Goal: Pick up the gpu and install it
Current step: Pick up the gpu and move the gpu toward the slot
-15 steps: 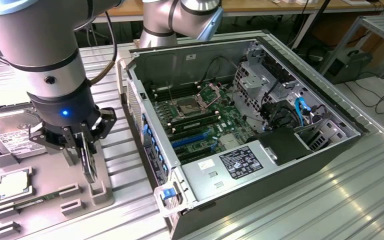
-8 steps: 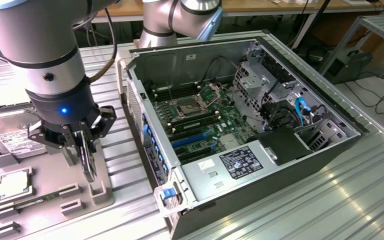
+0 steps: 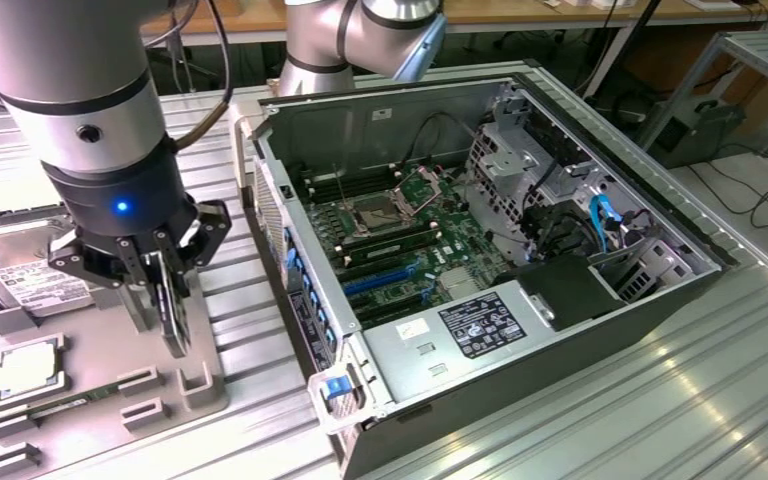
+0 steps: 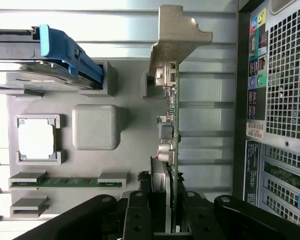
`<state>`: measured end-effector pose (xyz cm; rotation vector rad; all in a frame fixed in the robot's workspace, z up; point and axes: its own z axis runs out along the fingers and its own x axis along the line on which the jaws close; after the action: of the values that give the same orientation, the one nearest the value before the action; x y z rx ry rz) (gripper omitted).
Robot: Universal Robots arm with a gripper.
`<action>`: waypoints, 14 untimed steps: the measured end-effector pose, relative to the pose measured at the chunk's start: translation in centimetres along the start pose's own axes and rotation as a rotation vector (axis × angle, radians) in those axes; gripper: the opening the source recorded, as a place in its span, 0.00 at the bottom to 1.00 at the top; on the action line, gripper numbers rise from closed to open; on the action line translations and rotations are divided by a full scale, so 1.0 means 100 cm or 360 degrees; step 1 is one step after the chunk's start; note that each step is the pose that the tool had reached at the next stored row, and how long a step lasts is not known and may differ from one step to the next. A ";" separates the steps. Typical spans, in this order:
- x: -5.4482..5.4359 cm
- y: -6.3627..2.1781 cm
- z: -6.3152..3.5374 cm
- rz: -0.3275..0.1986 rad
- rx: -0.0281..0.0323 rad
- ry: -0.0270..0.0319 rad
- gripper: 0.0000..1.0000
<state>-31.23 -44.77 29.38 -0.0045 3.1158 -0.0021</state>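
The gpu (image 3: pixel 175 325) hangs edge-on in your hand (image 3: pixel 157 285), which is closed on the card with a finger pressed to each flat face. In the wrist view the fingers (image 4: pixel 140 215) clamp the end with the cooler, and the board (image 4: pixel 171 115) runs away from them to the silver bracket (image 4: pixel 177 35) at the far end. Gripping the faces this way leaves the long edges bare, and it is probably one of these that has to seat in a slot.

The card sits over the grey tray (image 3: pixel 211 390), at the tray's side nearest the computer case (image 3: pixel 398 110). Its lower edge looks just clear of the tray's holding posts, though you cannot be sure of the gap. Further into the tray lie the square CPU chip (image 3: pixel 31 370) in its pocket and a memory stick (image 4: pixel 65 181) between two clips. The hard drive (image 3: pixel 17 265) is at the side well away from the case. All of these are well apart from the card, so nothing crowds it on that side.

Between the tray and the case there is a narrow strip of ribbed worktop (image 3: pixel 264 420). The case lies on its side with the open face up, and its near wall (image 3: pixel 307 300) stands taller than the tray. That rim is the edge to mind. Inside, the blue expansion slots (image 3: pixel 384 280) on the motherboard (image 3: pixel 411 240) are uncovered. The black box (image 3: pixel 571 290) and the cables sit towards the exterior view's right, away from the slots.
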 end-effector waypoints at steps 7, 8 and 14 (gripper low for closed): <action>0.000 0.0000 -0.0073 0.0000 0.00000 0.00000 0.28; 0.000 0.0000 -0.0084 0.0000 0.00001 0.00002 0.28; 0.000 0.0000 -0.0180 0.0000 -0.00002 -0.00001 0.28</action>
<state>-31.23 -44.77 31.18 -0.0045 3.1158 -0.0019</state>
